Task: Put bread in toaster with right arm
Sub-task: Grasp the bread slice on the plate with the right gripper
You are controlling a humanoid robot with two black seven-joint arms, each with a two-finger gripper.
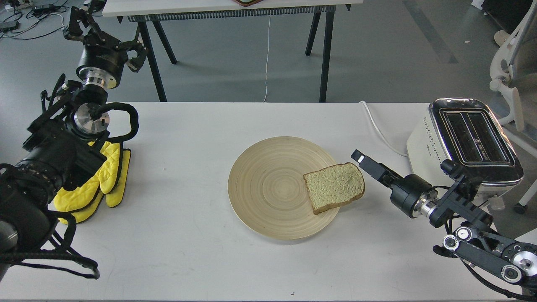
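Pincer of the right arm (364, 161), lower right of the frame, points up-left; whether its fingers are parted I cannot tell. Just left of its tip lies the bread (334, 187), flat on the right rim of the wooden plate (268, 188), long axis roughly left-right. The toaster (465, 142) stands at right. The left gripper (102, 35), upper left, is spread and far off
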